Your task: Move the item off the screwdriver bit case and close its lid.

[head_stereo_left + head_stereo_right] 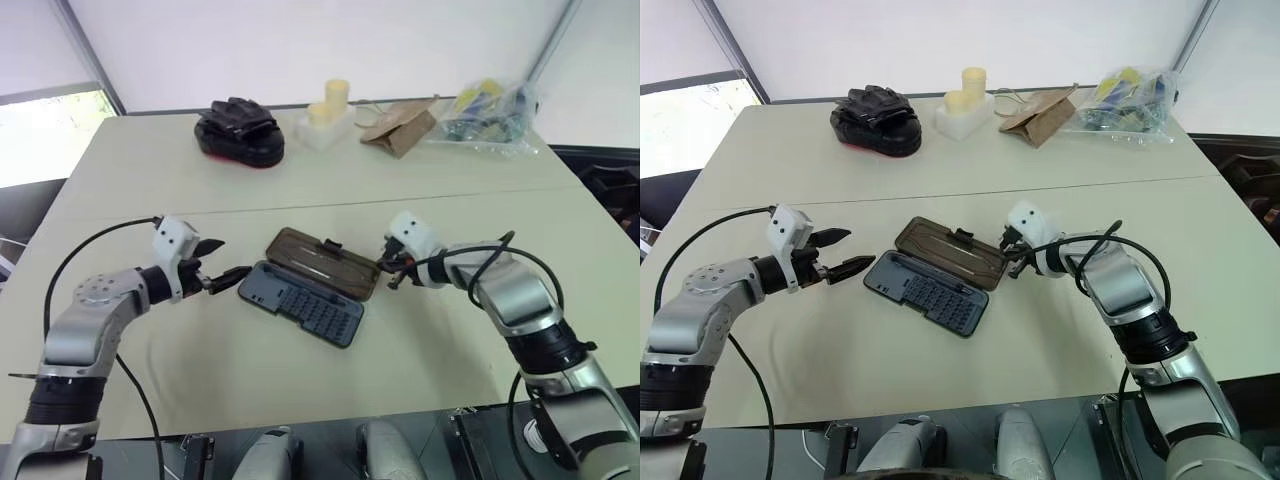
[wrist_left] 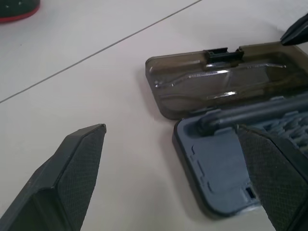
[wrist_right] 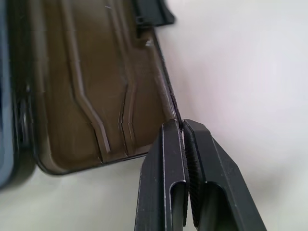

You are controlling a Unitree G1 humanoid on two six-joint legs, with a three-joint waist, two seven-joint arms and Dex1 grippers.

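Bits in small rows fill the grey-blue tray of the screwdriver bit case [image 1: 300,300], which lies open near the middle of the worktop [image 1: 300,390], with a long dark driver handle resting along the tray's hinge side. The lid [image 1: 322,262], smoky-brown and translucent, is folded flat onto the worktop on the far side of the tray, its moulded inside facing up and its small black latch [image 1: 331,244] on the far long edge; nothing rests on either half. Left of the case, the left pincer [image 1: 218,264] points level toward the tray's short end, its two black fingers spread wide apart, one fingertip just beside the tray's corner and gripping nothing. Right of the case, the right pincer [image 1: 392,274] angles downward from a bent wrist, its fingers pressed together at the lid's right end; in the right wrist view the tips [image 3: 183,126] meet at the lid's rim, though whether the thin edge is pinched between them is hard to make out. Well beyond the case, along the worktop's far edge, sit a bulky black-and-red object [image 1: 240,132], a white block with two pale yellow cylinders [image 1: 327,117], a brown paper bag [image 1: 400,126] and a clear plastic bag [image 1: 490,115] whose contents are too jumbled to identify.
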